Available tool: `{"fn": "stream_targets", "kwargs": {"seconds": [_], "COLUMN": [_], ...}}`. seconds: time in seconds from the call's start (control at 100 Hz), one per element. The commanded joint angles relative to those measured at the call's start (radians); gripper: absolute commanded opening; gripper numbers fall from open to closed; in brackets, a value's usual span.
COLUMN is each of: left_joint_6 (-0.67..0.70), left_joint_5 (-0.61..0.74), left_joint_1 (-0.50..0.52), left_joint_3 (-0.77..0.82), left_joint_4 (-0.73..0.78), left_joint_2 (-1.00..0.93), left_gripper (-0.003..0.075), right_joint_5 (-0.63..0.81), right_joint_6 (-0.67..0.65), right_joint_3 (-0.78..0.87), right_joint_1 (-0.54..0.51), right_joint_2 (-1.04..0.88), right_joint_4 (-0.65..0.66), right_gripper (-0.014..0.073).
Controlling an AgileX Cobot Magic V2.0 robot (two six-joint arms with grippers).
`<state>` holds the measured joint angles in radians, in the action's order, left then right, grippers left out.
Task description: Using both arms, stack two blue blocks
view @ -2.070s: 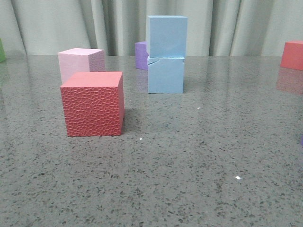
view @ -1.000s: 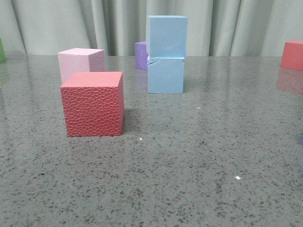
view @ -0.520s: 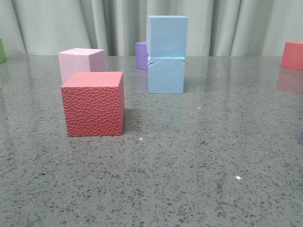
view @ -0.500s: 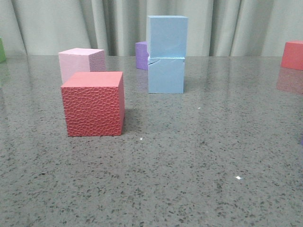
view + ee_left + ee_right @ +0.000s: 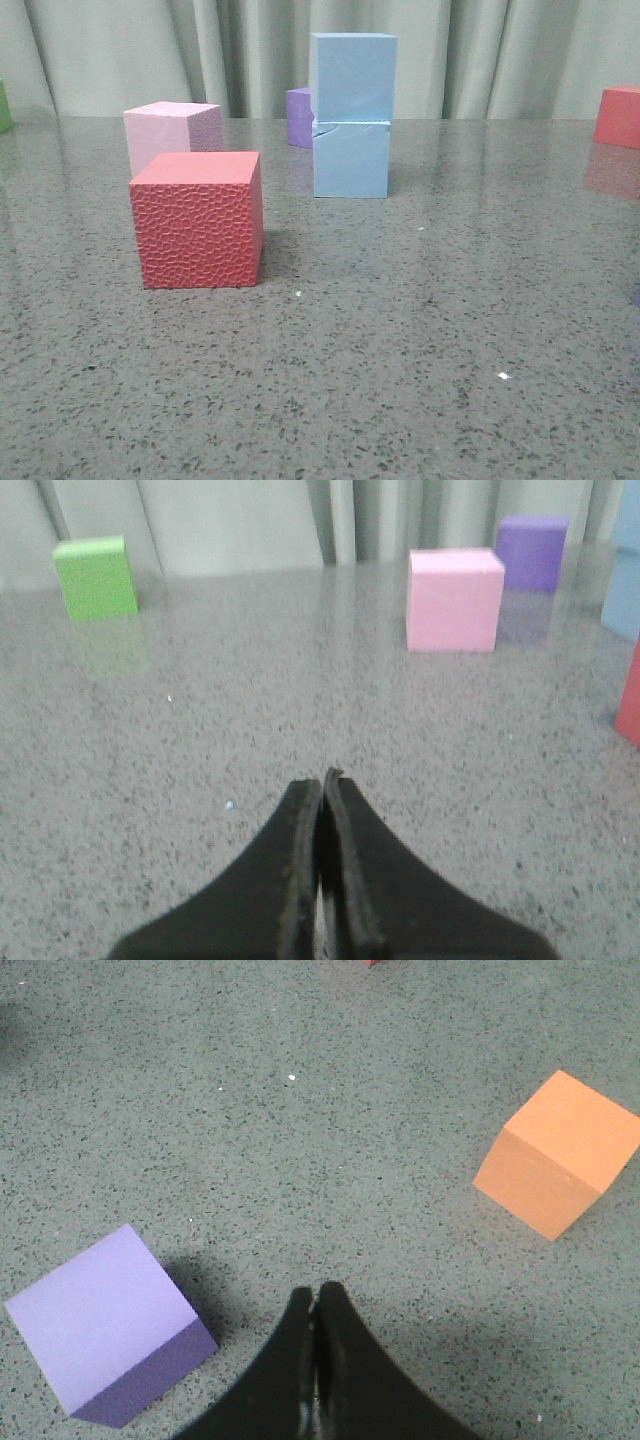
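Observation:
Two light blue blocks stand stacked at the back middle of the table: the upper blue block [image 5: 352, 76] rests on the lower blue block [image 5: 350, 159], which has a small crack at its top left edge. A sliver of the blue stack [image 5: 627, 575] shows at the edge of the left wrist view. Neither arm appears in the front view. My left gripper [image 5: 323, 779] is shut with nothing in it, low over bare table. My right gripper [image 5: 315, 1292] is also shut and empty, beside a purple cube [image 5: 105, 1324].
A red cube [image 5: 198, 218] sits front left with a pale pink cube [image 5: 170, 134] behind it. A purple cube [image 5: 298, 117] stands behind the stack, another red cube [image 5: 618, 116] far right, a green cube [image 5: 96, 576] far left, an orange cube [image 5: 556, 1153] near the right gripper.

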<state>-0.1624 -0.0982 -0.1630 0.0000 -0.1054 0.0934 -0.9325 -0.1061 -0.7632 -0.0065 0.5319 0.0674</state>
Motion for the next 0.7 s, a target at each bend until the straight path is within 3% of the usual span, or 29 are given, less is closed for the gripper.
{"fn": "stream_targets", "kwargs": {"seconds": [0.0,0.3,0.69], "left_joint_6": [0.007,0.009,0.009], "left_joint_5": [0.088,0.088,0.083], "left_joint_1": [0.003,0.005,0.104], "left_joint_3": [0.003,0.032,0.041], "left_joint_4": [0.002,0.006,0.007], "left_joint_2": [-0.006,-0.059,-0.107], "left_gripper": [-0.0019,-0.0019,-0.0019], "right_joint_5": [0.067,0.067,0.067], "right_joint_6": [0.008,0.008,0.008], "right_joint_3": [-0.023,-0.023,-0.023], "right_joint_1": [-0.003,-0.003,-0.003], "right_joint_2": [0.003,0.003,0.003], "right_joint_4": [0.011,0.011,0.011], "right_gripper": [-0.0068,-0.0068,-0.0068]}}
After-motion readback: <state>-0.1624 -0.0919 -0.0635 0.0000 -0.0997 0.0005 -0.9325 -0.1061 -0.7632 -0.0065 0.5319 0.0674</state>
